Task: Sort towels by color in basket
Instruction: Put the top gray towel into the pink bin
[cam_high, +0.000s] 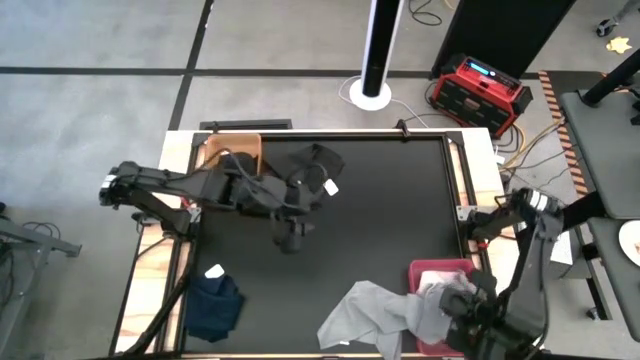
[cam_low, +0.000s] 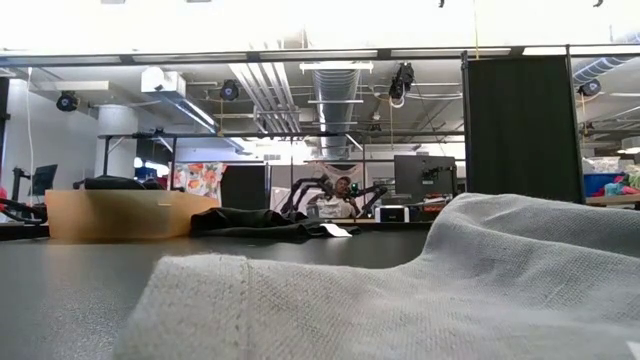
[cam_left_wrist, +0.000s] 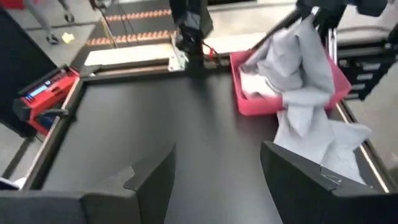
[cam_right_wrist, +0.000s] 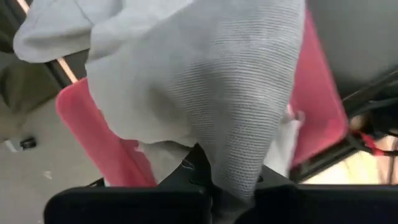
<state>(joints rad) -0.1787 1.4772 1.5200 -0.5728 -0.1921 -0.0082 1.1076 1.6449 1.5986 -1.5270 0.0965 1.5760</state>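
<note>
A grey towel (cam_high: 372, 312) spills from the pink basket (cam_high: 432, 270) onto the table's near side. My right gripper (cam_high: 462, 305) is over that basket, shut on the grey towel. A white towel (cam_left_wrist: 256, 88) lies inside the pink basket. A black towel (cam_high: 312, 165) lies at the far left beside a tan basket (cam_high: 228, 152). A navy towel (cam_high: 214, 304) rests flat near the front left corner. My left gripper (cam_high: 296, 238) hangs open above the bare table, left of centre, with nothing between its fingers (cam_left_wrist: 149, 180). My right gripper pinches a bunched fold of the grey towel (cam_right_wrist: 231, 163) between its two fingers, coming from above and pointing down. The cloth drapes from the hold (cam_left_wrist: 306, 30) over the pink basket, and its lower part (cam_left_wrist: 323, 140) lies slack on the table.
The black table top has raised rails at its edges (cam_high: 458, 190). A red device (cam_high: 480, 92) and cables sit on the floor beyond the far right corner. The middle of the table (cam_high: 390, 210) is bare.
</note>
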